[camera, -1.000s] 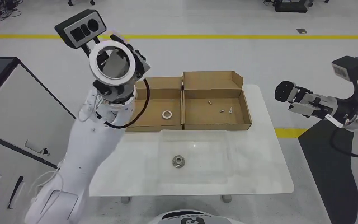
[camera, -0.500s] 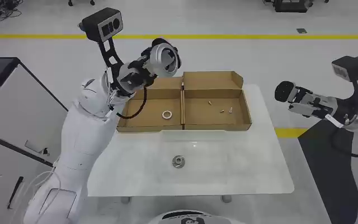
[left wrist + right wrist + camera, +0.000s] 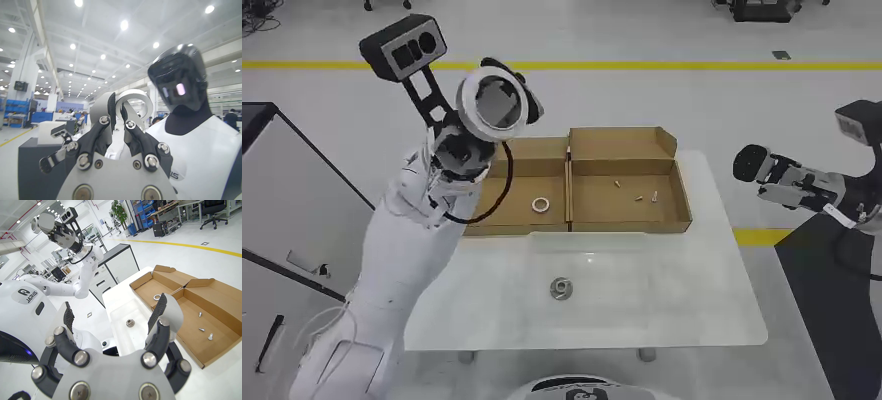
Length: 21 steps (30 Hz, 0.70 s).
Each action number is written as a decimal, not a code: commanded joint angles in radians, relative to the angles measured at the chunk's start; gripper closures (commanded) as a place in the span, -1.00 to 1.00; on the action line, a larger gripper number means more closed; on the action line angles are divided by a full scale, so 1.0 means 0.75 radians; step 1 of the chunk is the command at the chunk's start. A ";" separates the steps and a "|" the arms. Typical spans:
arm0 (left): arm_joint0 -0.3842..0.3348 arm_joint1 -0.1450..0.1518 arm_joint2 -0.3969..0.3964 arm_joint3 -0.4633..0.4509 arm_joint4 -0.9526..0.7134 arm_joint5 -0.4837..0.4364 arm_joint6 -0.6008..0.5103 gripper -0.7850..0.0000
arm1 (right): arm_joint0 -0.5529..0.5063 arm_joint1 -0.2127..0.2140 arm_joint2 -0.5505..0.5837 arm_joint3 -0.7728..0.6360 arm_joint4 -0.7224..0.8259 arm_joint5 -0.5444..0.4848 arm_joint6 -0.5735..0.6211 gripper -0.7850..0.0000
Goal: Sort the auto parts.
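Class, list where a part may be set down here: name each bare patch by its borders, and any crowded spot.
Bare: the table right of the hub, in front of the boxes; the left box floor around its ring; the right box along its near wall. Crowded: around the three bolts.

The boxes [image 3: 602, 208] are brown, the ring [image 3: 136, 93], hub [image 3: 561, 289] and bolts [image 3: 210, 336] silver, the table [image 3: 702, 285] white.
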 commanded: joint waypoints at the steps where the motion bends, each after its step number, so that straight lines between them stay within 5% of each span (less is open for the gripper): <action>1: -0.004 -0.002 0.004 0.003 -0.057 -0.017 -0.004 1.00 | 0.000 0.000 0.000 0.000 0.000 0.000 0.000 -1.00; 11: -0.010 -0.033 0.031 0.020 -0.466 -0.099 -0.088 1.00 | 0.000 0.000 0.000 0.000 0.000 0.000 0.000 -1.00; 21: -0.023 -0.034 -0.038 0.096 -0.047 0.039 -0.175 1.00 | 0.000 0.000 0.000 0.000 0.000 0.000 0.000 -1.00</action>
